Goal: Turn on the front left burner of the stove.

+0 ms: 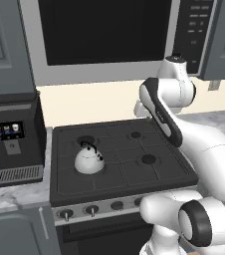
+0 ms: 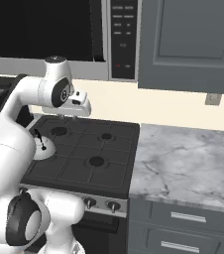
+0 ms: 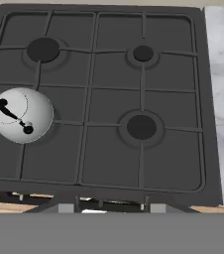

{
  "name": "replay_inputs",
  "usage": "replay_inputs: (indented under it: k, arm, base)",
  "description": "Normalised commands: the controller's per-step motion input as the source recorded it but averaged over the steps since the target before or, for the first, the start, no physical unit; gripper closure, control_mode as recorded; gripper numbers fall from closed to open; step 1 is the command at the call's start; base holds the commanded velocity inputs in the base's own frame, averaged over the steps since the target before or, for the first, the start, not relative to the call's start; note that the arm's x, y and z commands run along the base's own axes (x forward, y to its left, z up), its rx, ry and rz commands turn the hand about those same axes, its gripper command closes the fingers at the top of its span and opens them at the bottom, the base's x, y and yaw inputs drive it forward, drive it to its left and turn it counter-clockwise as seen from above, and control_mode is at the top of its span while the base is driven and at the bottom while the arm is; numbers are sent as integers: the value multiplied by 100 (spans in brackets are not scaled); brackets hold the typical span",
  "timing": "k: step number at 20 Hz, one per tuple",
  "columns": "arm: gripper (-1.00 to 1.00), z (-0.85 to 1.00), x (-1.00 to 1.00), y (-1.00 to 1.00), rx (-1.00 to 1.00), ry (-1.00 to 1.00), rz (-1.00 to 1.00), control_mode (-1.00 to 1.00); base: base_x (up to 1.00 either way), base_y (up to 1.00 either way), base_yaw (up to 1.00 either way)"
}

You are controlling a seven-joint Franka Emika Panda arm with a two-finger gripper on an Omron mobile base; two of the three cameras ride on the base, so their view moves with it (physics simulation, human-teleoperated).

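Note:
The stove (image 1: pixel 159 172) is a dark grey four-burner range with grid grates, also seen as the stove (image 3: pixel 109 163) from above. A white dome kettle (image 1: pixel 88 159) with a black handle sits over the front left burner and hides its disc; it appears as the kettle (image 3: pixel 22 115) at the left of the hand view. Round black knobs (image 1: pixel 91 210) line the silver front strip. My gripper (image 2: pixel 73 113) hangs above the front half of the stove, pointing down, and holds nothing. In the hand view the gripper (image 3: pixel 111 203) shows its tips far apart, open.
A black coffee machine (image 1: pixel 15 137) stands on the counter left of the stove. A large microwave (image 1: pixel 109 35) hangs above. Marble counter (image 2: pixel 183 158) lies to the right, with grey drawers (image 2: pixel 183 218) below. My own arm covers the strip's right knobs in the left base view.

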Motion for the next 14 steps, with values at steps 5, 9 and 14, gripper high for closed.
replay_inputs:
  k: [5,9,14]
  arm:
    - [-100,0,-25,0,0,-1,0,-100]
    - [-100,0,-60,10,-1,-9,3,-100]
    - [-100,0,-39,64,-7,-6,2,-100]
  base:
    - [0,0,0]
    - [0,0,0]
    - [0,0,0]
